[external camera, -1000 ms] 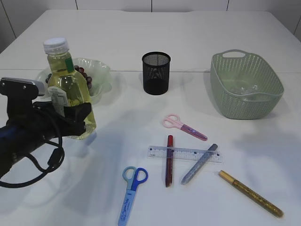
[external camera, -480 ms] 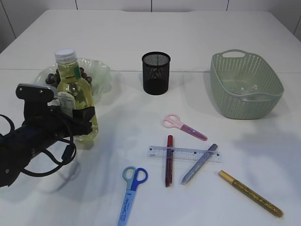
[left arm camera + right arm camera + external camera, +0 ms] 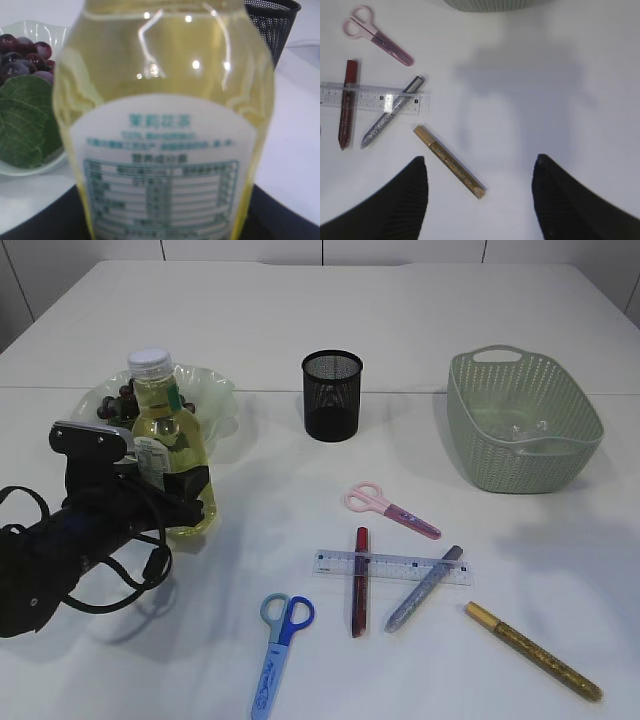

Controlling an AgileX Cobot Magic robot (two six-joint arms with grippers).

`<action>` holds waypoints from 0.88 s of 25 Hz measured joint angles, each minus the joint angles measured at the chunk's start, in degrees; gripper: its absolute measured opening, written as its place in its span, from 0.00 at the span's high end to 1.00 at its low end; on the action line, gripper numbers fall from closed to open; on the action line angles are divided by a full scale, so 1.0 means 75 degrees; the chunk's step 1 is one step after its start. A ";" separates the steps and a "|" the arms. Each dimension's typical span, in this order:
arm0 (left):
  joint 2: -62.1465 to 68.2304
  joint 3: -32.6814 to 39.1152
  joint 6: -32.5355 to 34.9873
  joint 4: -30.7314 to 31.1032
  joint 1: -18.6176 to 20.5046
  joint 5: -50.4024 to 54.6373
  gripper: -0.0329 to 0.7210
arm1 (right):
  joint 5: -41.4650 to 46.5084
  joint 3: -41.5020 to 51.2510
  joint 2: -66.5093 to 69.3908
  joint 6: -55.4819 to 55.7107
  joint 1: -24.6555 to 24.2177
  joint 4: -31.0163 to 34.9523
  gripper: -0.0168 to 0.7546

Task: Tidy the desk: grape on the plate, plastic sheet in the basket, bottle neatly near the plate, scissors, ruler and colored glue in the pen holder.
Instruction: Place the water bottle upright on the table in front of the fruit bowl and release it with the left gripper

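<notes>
My left gripper is shut on the bottle of yellow liquid and holds it upright beside the plate, its base at or just above the table. The bottle fills the left wrist view. Grapes with a green leaf lie on the plate. My right gripper is open and empty above the gold glue. Pink scissors, blue scissors, ruler, red glue and silver glue lie on the table. The black mesh pen holder stands behind them.
The green basket stands at the back right with a clear plastic sheet inside. The ruler lies across the red and silver glue. The right arm does not show in the exterior view.
My left gripper has lowered the bottle and carried it a little to the right, down next to the plate. Nothing else on the table has moved.
</notes>
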 joint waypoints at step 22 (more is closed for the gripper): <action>-0.0731 -0.0017 0.0111 0.0309 0.0000 -0.0166 0.12 | -0.0016 0.0000 0.0000 -0.0013 0.0000 0.0000 0.31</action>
